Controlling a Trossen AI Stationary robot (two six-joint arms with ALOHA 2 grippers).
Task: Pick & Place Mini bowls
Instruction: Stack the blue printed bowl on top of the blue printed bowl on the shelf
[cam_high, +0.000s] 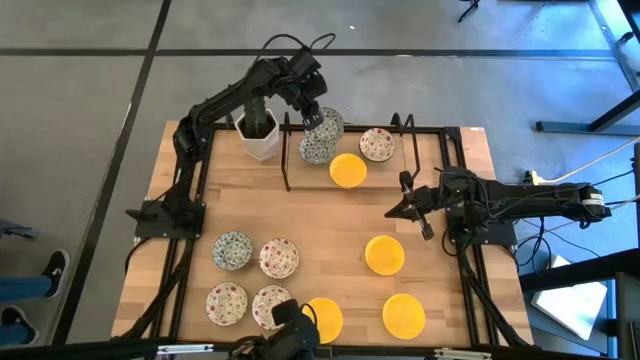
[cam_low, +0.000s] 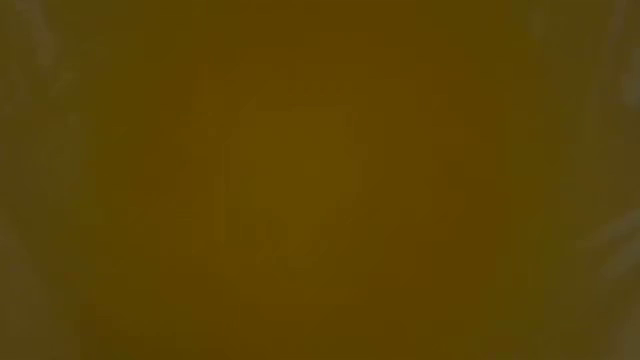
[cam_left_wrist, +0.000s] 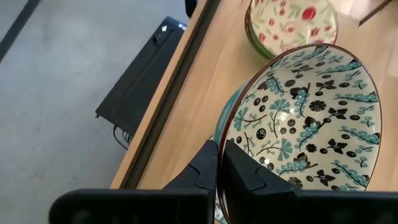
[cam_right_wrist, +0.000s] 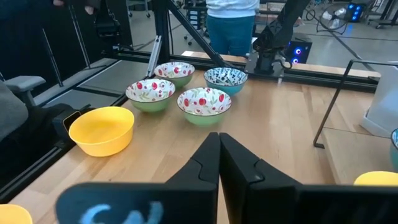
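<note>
My left gripper (cam_high: 314, 118) is over the far middle of the table, shut on a white mini bowl with a blue-green pattern (cam_left_wrist: 311, 118). The bowl tilts with its inside toward the wrist camera. A blue edge (cam_left_wrist: 225, 117) shows just beneath it; that is a second bowl. A red-speckled bowl (cam_high: 377, 145) and a yellow bowl (cam_high: 348, 170) rest on the table beside it. My right gripper (cam_high: 402, 210) hangs shut at the right middle and holds nothing. Several more bowls stand toward the near edge: blue-green (cam_high: 232, 250), red-speckled (cam_high: 279, 257) and yellow (cam_high: 384, 254). My left gripper pinches the patterned bowl's rim (cam_left_wrist: 219, 142), with one finger inside the bowl and one outside. The fingers (cam_left_wrist: 249, 180) slant down from the table's far left. The bowl is tilted up from the pinched edge. Its far part rests on nothing.
A white cactus pot (cam_high: 260, 135) stands just left of the held bowl, and a thin black rack (cam_high: 287, 160) runs along the far side. A yellow bowl (cam_high: 322, 318) at the near edge fills the whole low view. There is bare wood in the table's middle (cam_high: 320, 220).
</note>
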